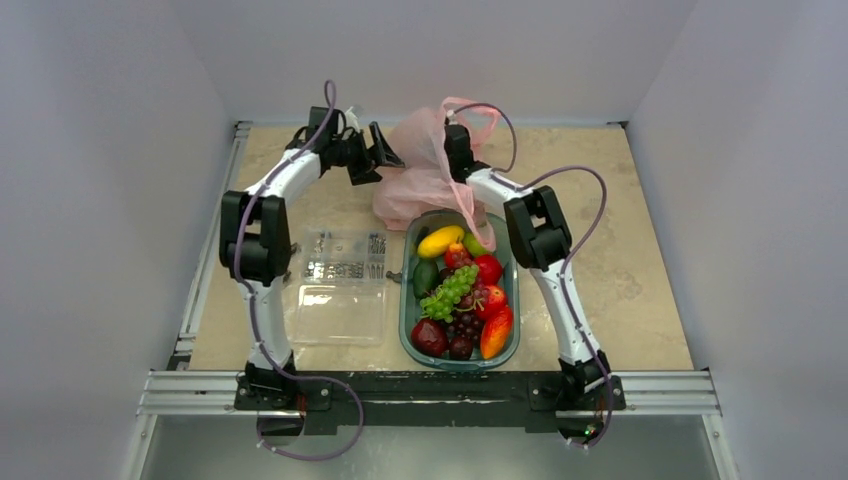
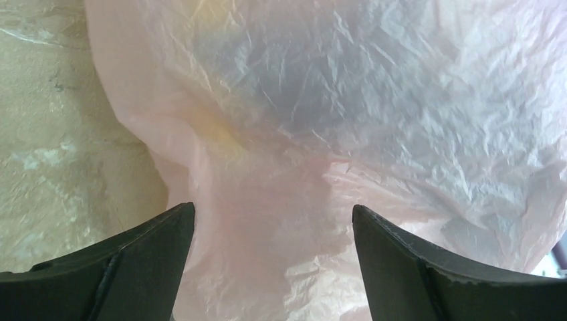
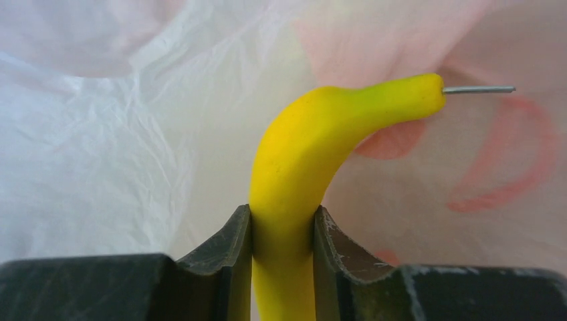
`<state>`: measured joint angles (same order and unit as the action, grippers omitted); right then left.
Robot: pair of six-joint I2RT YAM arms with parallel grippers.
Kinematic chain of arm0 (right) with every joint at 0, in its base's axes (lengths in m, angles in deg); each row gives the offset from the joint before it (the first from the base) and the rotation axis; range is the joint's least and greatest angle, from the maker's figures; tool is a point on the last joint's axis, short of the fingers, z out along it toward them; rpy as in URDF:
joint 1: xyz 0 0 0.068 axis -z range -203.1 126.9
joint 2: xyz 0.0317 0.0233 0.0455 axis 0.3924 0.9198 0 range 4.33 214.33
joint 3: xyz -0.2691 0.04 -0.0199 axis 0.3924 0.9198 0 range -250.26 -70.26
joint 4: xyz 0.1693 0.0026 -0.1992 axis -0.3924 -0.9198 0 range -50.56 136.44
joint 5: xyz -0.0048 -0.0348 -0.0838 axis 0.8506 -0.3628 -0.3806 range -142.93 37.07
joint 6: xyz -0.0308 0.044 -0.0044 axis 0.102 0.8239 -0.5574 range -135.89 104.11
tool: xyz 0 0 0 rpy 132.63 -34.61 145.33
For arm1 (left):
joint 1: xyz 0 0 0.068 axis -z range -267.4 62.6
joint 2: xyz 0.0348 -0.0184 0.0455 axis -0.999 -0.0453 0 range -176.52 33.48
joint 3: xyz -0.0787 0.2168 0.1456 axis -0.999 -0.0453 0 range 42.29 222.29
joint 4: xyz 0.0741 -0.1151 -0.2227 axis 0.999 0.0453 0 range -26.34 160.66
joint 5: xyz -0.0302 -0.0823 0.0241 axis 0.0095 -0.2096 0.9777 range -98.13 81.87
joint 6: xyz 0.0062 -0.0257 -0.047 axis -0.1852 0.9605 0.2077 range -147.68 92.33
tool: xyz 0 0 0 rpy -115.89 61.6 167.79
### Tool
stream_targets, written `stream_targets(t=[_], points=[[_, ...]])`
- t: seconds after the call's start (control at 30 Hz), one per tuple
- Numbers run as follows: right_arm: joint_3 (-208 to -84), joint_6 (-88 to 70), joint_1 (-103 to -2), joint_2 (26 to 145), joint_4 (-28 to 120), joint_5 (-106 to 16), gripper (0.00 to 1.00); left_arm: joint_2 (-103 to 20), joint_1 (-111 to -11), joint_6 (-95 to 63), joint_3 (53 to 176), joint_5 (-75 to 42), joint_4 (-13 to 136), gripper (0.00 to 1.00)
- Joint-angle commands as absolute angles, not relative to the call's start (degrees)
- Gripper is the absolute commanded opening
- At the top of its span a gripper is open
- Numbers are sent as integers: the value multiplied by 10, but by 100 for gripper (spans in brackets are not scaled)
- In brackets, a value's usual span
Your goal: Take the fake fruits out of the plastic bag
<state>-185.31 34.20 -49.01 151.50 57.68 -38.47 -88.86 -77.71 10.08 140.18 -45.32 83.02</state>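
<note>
The pink plastic bag (image 1: 425, 180) lies crumpled at the back of the table, one handle loop raised. My right gripper (image 3: 282, 214) reaches into the bag's top (image 1: 458, 140) and is shut on the curved yellow banana (image 3: 294, 167), whose wire-tipped end points right against the bag's inner wall (image 3: 468, 154). My left gripper (image 2: 274, 208) is open and empty at the bag's left side (image 1: 388, 155), with crinkled bag film (image 2: 334, 134) filling the space between and beyond its fingers. In the top view the banana is hidden by the bag.
A green tray (image 1: 405, 310) in front of the bag holds a green grape bunch (image 1: 450, 288), red apple (image 1: 488, 268), orange-red mango (image 1: 497, 332), dark plum (image 1: 428, 337), purple grapes and a stubby yellow fruit (image 1: 440, 240). Clear plastic containers (image 1: 342, 285) lie to its left.
</note>
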Motion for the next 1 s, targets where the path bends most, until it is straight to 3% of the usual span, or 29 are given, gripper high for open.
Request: stream_targets(t=[0.0, 0.27, 0.47, 0.67, 0.97], points=[[-1819, 257, -487, 1392, 584, -431, 0, -798, -778, 40, 1351, -456, 833, 88], [-1729, 202, -488, 1271, 545, -535, 0, -759, -760, 43, 1275, -460, 806, 89], [-1655, 165, -488, 1194, 540, -617, 0, -771, -783, 15, 1299, -432, 841, 87], [-1630, 147, -478, 1176, 544, -613, 0, -791, -786, -4, 1348, -482, 846, 88], [-1585, 170, -435, 1130, 574, -573, 0, -809, -787, -32, 1404, -438, 882, 88]])
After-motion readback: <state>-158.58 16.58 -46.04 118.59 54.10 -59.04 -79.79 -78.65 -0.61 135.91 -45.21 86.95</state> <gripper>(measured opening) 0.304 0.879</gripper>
